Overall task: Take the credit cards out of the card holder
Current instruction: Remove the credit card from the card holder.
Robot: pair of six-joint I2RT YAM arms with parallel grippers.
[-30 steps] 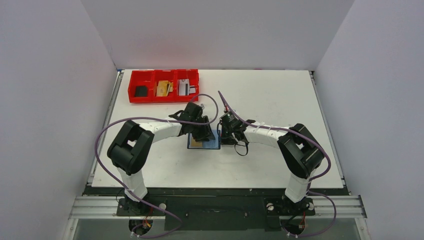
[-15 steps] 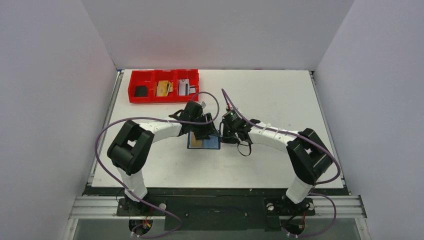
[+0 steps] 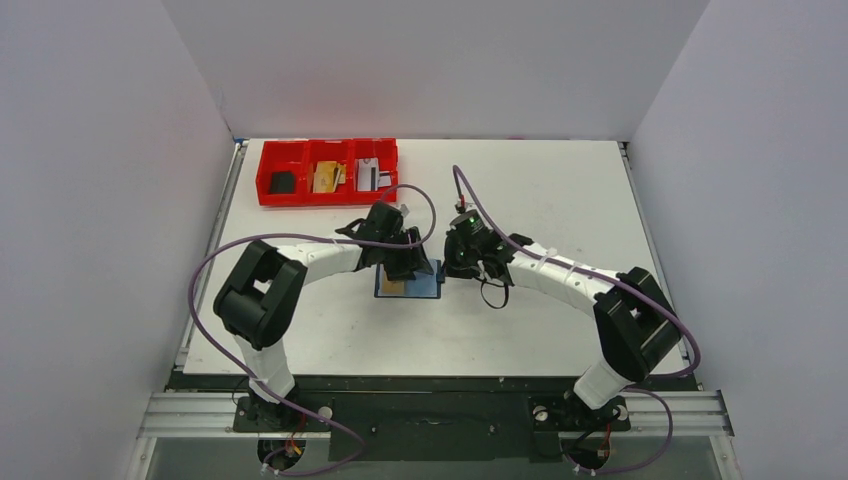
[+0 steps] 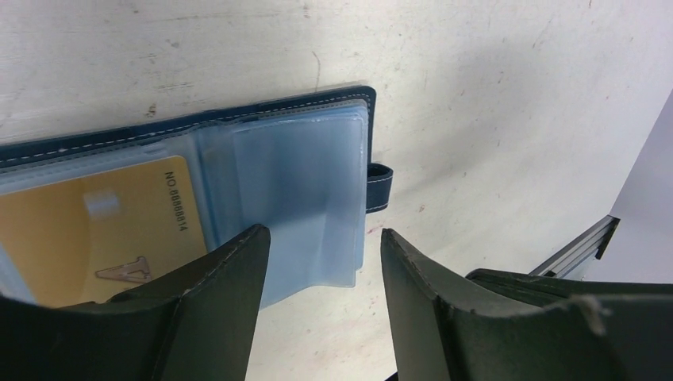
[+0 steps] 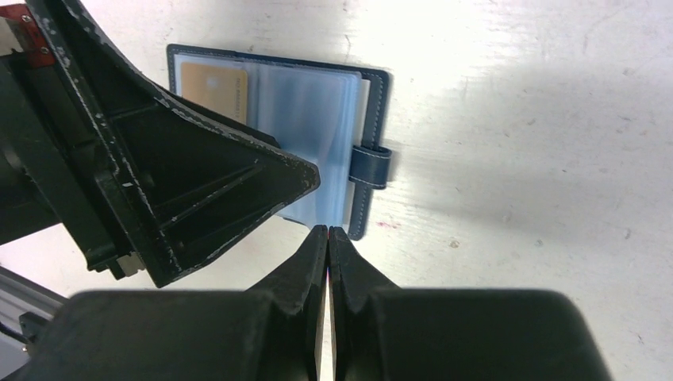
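Card holder [image 3: 420, 288], a navy bifold wallet, lies open and flat on the white table [image 3: 560, 200] between the two arms, in the same spot as a second ago. One tan-gold card [image 4: 87, 230] shows inside a clear pocket on its left half. The sleeves [image 4: 294, 206] on the right half look empty.

Over the last second the right arm's elbow has swung outward to the right. The right gripper [image 5: 328, 232] has drawn back a little from the wallet. Its jaws are pressed together with nothing between them, tips just beside the wallet's corner below the strap tab [image 5: 370, 165].

The left gripper [image 4: 321, 238] has barely moved. It hangs low over the wallet with jaws apart, straddling the clear sleeves and holding nothing.

The red tray [image 3: 300, 197] at the far left holds a black, a tan and a silvery item, probably cards already removed. The gold card therefore seems to be the one left to pull, likely with the left gripper.
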